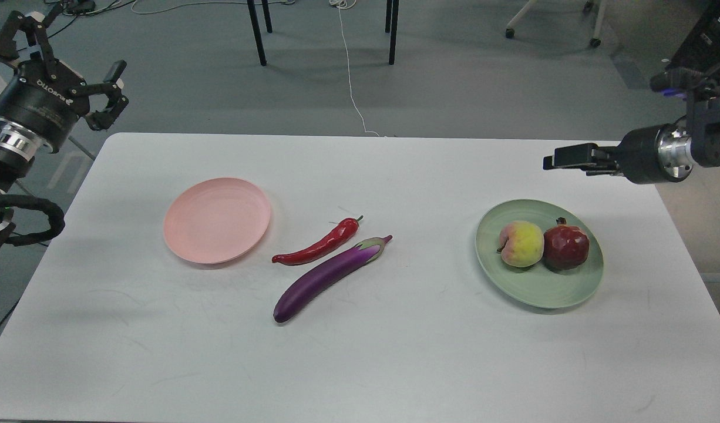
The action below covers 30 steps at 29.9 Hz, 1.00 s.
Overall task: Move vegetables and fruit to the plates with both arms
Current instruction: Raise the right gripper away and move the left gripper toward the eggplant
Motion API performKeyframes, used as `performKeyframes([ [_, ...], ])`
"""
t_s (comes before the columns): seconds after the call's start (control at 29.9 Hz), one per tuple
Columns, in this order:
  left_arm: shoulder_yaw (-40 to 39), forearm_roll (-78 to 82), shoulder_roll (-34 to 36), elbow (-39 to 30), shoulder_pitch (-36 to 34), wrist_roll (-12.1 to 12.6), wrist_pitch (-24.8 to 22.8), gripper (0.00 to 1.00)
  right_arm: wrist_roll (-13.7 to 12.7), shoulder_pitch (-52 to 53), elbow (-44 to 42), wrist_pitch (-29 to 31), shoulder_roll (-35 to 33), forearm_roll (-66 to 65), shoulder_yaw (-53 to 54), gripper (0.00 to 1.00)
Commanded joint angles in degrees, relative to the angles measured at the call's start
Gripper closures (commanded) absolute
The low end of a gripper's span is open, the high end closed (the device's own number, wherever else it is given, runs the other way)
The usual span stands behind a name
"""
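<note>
The pale green plate (536,289) at the right holds the yellow-green peach (521,244) and the dark red pomegranate (566,247), side by side and touching. My right gripper (562,160) hovers above the plate's far edge, empty, its fingers apart. The pale pink plate (216,220) at the left is empty. The red chili pepper (319,247) and the purple eggplant (327,275) lie side by side on the table between the plates. My left gripper (72,56) is open and empty, raised beyond the table's far left corner.
The white table (360,364) has rounded far corners. On the floor behind it stand black furniture legs (255,32) and runs a white cable (351,88). A chair base on castors (551,17) is at the far right.
</note>
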Motion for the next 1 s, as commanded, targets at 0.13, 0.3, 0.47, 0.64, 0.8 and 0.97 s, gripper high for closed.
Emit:
performKeyframes([
  [0.13,3.4,20.5,2.4,-9.4,-1.1,-0.1,3.2,0.02,0.4,-13.5,-4.1,0.1,-0.4,9.2,24.3,0.03],
  [0.3,3.5,47.2,2.4,-14.4,-2.8,-0.2,3.1,0.02,0.3,-23.0,-5.6,-0.1,2.4,17.5,36.9,0.02],
  [0.47,4.4,68.6,2.0,-19.3,-2.4,-0.5,2.7,0.02,0.4,-28.3,-5.6,-0.1,3.7,30.5,41.1,0.02],
  [0.64,9.3,85.2,-0.9,-22.0,-3.5,-0.6,2.8,0.02,0.5,-32.8,-4.9,-0.1,3.7,48.5,42.0,0.02],
  [0.8,16.3,100.5,-6.2,-22.2,-6.2,-0.6,3.1,0.03,1.7,-38.6,-4.8,-0.2,5.4,58.9,47.4,0.02],
  [0.97,23.7,115.0,-9.8,-21.1,-8.3,-0.6,3.2,0.05,2.5,-47.6,-5.0,0.0,7.9,60.4,60.0,0.02],
])
